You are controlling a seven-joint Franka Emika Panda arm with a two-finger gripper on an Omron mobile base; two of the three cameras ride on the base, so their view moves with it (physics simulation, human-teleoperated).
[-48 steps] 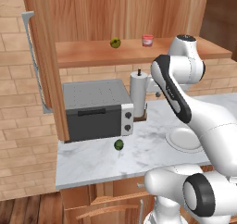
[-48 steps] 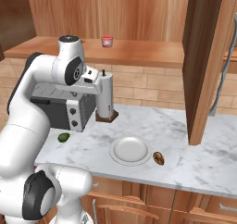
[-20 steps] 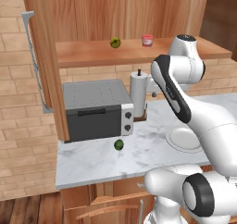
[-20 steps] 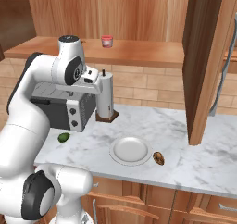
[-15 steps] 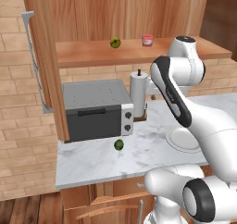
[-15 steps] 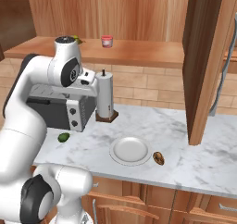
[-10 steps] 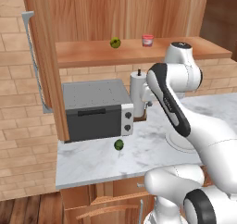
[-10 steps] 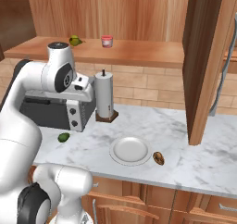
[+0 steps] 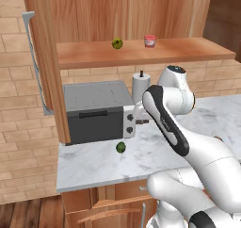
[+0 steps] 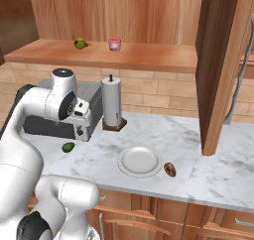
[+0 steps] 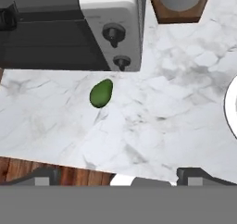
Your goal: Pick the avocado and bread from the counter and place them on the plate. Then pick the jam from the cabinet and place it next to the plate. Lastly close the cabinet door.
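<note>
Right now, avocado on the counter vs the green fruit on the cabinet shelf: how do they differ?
The avocado is dark green and egg-shaped; the shelf fruit is yellower green, rounder, with a dark spot. The avocado lies on the marble counter in front of the toaster oven; the shelf fruit sits up in the cabinet, to the left of the jam. Both are small, green and untouched by the gripper.

On the marble tabletop (image 10: 208, 169) a white plate (image 10: 140, 161) is seen, with the bread (image 10: 170, 169) lying just beside it and the avocado (image 10: 68, 147) well apart (in front of the toaster oven (image 10: 84, 116)). The jam (image 10: 114, 44) is set on the cabinet (image 10: 149, 55) shelf, near a yellow-green fruit (image 10: 80, 43). A paper-towel roll (image 10: 111, 102) stands upright behind the plate.
</note>
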